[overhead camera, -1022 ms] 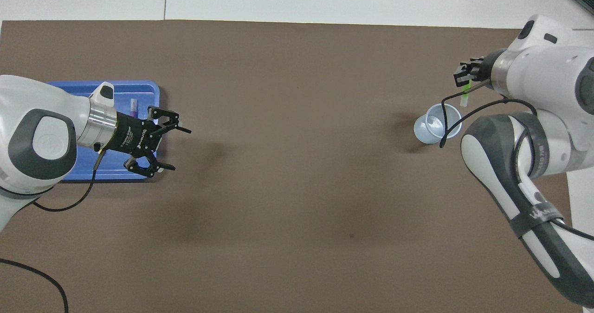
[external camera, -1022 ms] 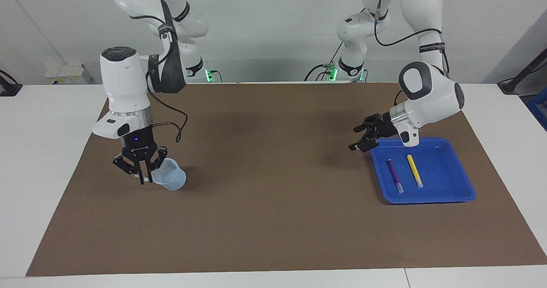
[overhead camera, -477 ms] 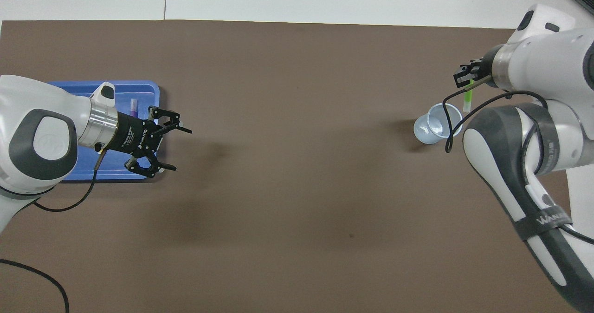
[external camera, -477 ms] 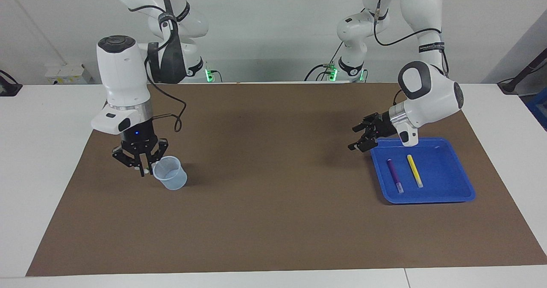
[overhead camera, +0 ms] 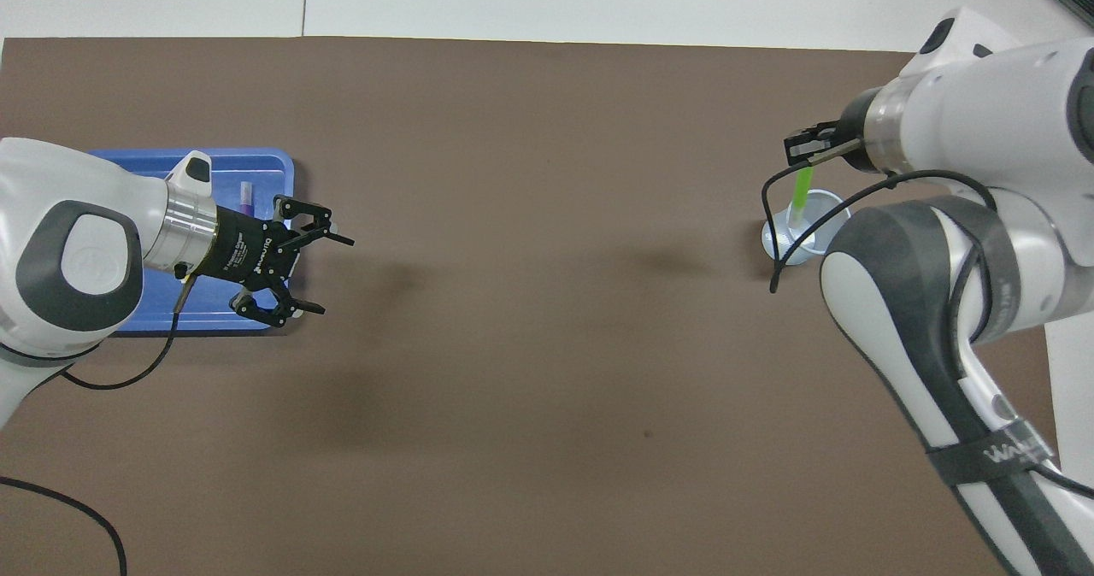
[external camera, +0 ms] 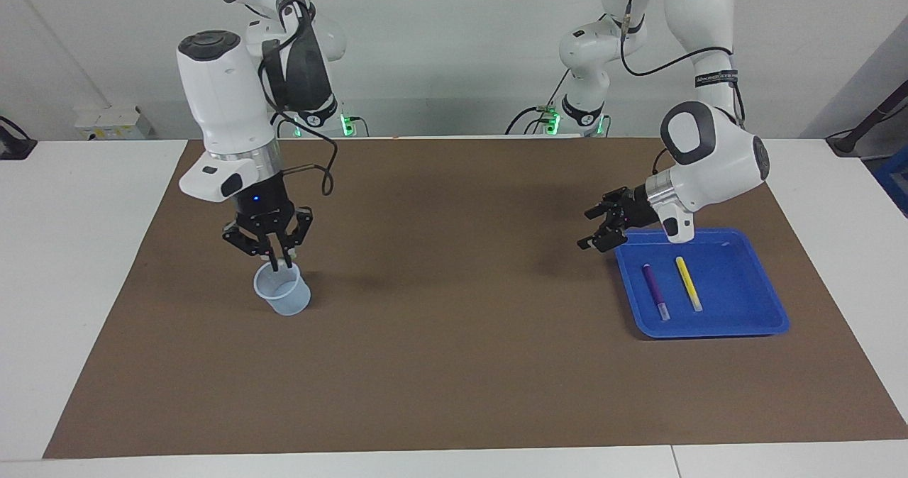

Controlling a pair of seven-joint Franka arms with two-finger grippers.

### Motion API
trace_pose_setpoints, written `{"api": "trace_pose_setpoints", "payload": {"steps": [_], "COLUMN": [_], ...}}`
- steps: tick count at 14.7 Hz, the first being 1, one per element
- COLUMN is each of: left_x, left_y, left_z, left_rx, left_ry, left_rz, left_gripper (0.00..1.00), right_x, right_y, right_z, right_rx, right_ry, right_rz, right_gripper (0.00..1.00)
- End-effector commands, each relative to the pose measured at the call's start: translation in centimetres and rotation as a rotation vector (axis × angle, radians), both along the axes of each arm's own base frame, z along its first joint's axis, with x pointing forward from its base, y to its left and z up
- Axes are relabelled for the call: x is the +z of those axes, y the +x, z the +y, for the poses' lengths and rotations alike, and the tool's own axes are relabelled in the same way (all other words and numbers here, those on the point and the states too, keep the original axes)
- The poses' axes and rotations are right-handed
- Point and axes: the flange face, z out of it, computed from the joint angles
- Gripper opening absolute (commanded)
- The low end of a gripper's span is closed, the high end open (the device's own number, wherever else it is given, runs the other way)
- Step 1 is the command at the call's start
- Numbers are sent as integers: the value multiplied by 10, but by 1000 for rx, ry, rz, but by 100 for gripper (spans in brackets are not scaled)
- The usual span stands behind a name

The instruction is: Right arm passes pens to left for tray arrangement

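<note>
Hanging point-down from the right gripper at centre left of the facing frame, green pen is pinched between closed fingers over the pale cup, presumably drawn upright for handover. Left gripper, fingers spread, waits at centre right above the blue tray rim, oriented to receive. Purple pen and yellow pen lie parallel in that tray, leaving space for a third.

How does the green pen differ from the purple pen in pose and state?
The green pen hangs roughly upright in the right claw, above the cup; the purple pen lies flat in the tray, beside the yellow pen, ungripped. Both are slim markers.
</note>
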Motion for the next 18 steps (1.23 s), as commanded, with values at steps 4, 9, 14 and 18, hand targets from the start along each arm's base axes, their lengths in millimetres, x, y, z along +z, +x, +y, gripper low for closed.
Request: {"api": "trace_pose_setpoints", "payload": {"steps": [4,9,14,18], "left_x": [9,8,55,83], "left_y": [-5,-6,12,21], "left_z": [-8,-6,-43,-63], "left_rx": [7,3,165,174], "left_ry": [-4,-7,-113,-102], "left_rz": [4,15,57,28], "left_gripper": [99,99,99,99], "right_x": [-2,-15,-31,-41], "right_y": [-19,-25,-22,5], "right_z": [94,150,205,239], "right_rx": [-342,-529,-594,-653], "right_ry": [210,354,412,438], "right_rz": [20,9,5,-38], "right_gripper": [0,0,0,0]}}
